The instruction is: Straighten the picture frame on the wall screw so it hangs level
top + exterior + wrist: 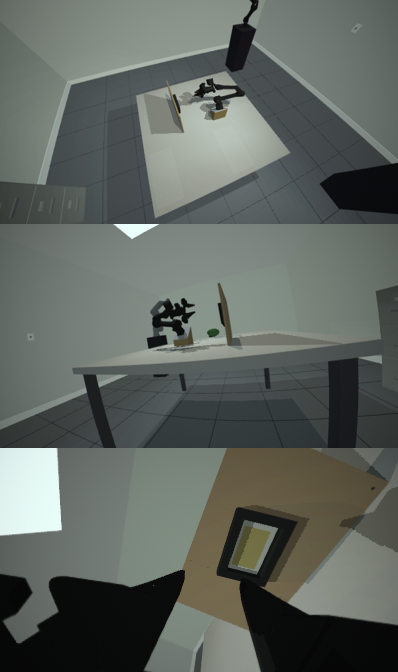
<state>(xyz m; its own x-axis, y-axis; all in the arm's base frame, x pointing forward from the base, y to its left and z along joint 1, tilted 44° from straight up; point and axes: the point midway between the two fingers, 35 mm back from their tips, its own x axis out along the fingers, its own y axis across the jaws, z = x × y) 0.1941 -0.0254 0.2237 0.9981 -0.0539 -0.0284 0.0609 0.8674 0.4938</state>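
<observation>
And the tool (196,95) (194,308) (211,578) stands about half open, gripping nothing, well apart from the picture frame (176,103) (221,314) (227,543)! There it is, ahead of the fingertips, black and rectangular, pale-bordered around yellow, against an upright wood-brown panel (170,89) (225,303) (210,523) on the tabletop (212,149) (199,364).

This is looking like a lab or workroom: a robot arm (239,91) (160,323) is standing on a worktop (212,159) (212,360), and drawer cabinets (74,192) (386,323) are lining the tiled room.
</observation>
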